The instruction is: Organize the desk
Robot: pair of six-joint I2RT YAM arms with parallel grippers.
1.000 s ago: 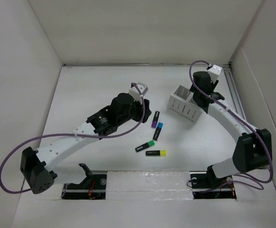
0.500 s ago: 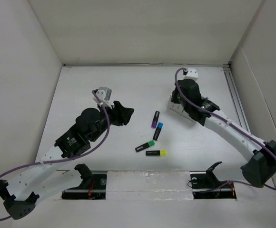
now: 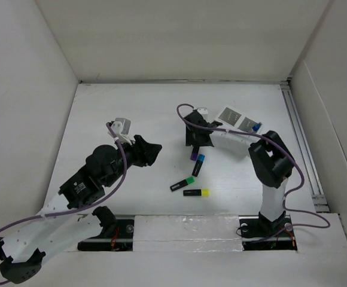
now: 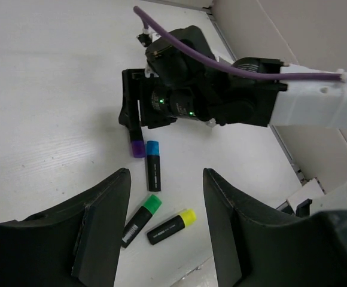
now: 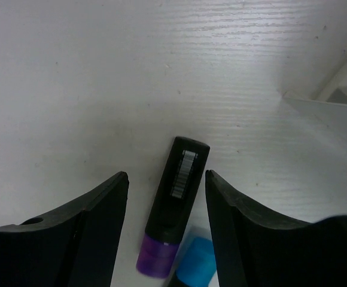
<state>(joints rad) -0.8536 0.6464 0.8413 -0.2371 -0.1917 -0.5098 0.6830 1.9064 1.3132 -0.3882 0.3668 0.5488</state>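
Observation:
The white desk (image 3: pixel 131 101) holds several black highlighters near its middle: purple-capped (image 3: pixel 194 154), blue-capped (image 3: pixel 198 165), green-capped (image 3: pixel 183 184) and yellow-capped (image 3: pixel 196 192). My right gripper (image 3: pixel 194 139) is low over the purple highlighter (image 5: pixel 176 203) and open. Its fingers (image 5: pixel 102 215) stand on either side of the barrel with a gap on each side. The blue cap (image 5: pixel 194 263) lies just beside it. My left gripper (image 3: pixel 151 150) hangs open left of the group, holding nothing. In its wrist view the green (image 4: pixel 140 218) and yellow (image 4: pixel 172 226) highlighters lie between its fingers (image 4: pixel 104 221).
A small white slotted box (image 3: pixel 236 118) sits at the back right, behind the right arm's forearm (image 3: pixel 233 139). White walls enclose the desk on three sides. A metal rail (image 3: pixel 299 131) runs along the right edge.
The right arm swung left from the slotted box and came down over the purple highlighter. The left arm drew back to the left, away from the highlighters.

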